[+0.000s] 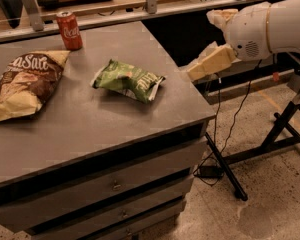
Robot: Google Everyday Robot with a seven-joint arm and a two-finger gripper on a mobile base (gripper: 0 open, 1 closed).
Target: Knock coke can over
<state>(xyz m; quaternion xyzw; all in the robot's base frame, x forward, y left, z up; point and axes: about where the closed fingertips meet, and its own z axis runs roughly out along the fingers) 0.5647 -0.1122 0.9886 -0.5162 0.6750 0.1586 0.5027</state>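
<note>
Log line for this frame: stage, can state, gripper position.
stage: pre-contact | coke can: upright, far edge of table | gripper: beyond right table edge, clear of can | green chip bag: between them

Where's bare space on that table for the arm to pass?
Free on the table: the front strip below both bags; the lane between brown chip bag and green chip bag toward the coke can; back right corner. Crowded: left side. The gripper hangs beyond the right edge.

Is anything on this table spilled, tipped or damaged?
Nothing stands out. The coke can stands upright near the table's back edge, the brown bag and green bag lie flat, and the claw hangs beyond the right edge.
</note>
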